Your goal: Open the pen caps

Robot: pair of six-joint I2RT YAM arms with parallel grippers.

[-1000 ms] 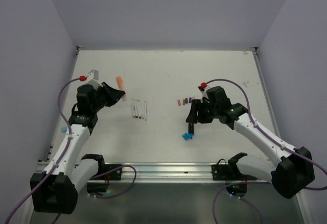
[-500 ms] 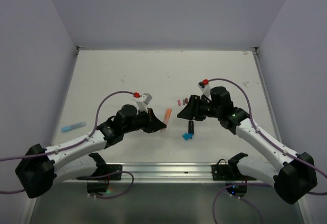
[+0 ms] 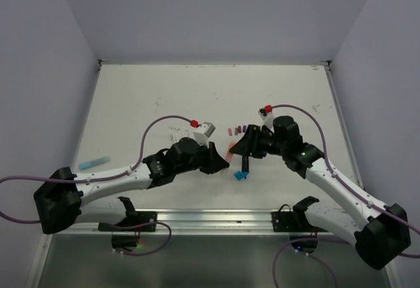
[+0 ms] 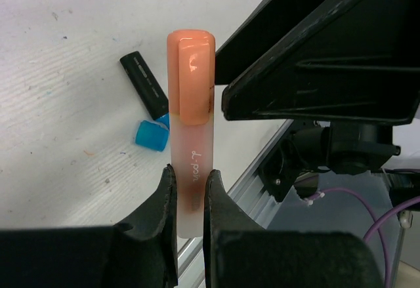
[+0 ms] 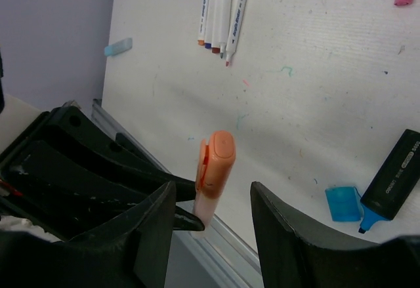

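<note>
My left gripper (image 4: 191, 174) is shut on the pale lower body of a salmon marker (image 4: 189, 145) and holds it above the table's near middle. Its orange cap (image 4: 191, 78) sits on the marker's free end. My right gripper (image 5: 211, 189) is open, one jaw on each side of the orange cap (image 5: 218, 160) with a gap on both sides. In the top view the two grippers meet at the marker (image 3: 230, 150). A loose blue cap (image 3: 240, 175) lies beside an uncapped black marker (image 3: 245, 163). Several small caps (image 3: 236, 130) lie in a row behind.
Several thin white pens (image 3: 174, 132) lie side by side at mid-left, also in the right wrist view (image 5: 222, 9). A pale blue marker (image 3: 94, 163) lies near the left wall. The metal rail (image 3: 216, 219) runs along the table's near edge, just below the grippers.
My left arm has swung from the far left to the middle, carrying the salmon marker. My right gripper has barely shifted, and its jaws now flank the cap.
</note>
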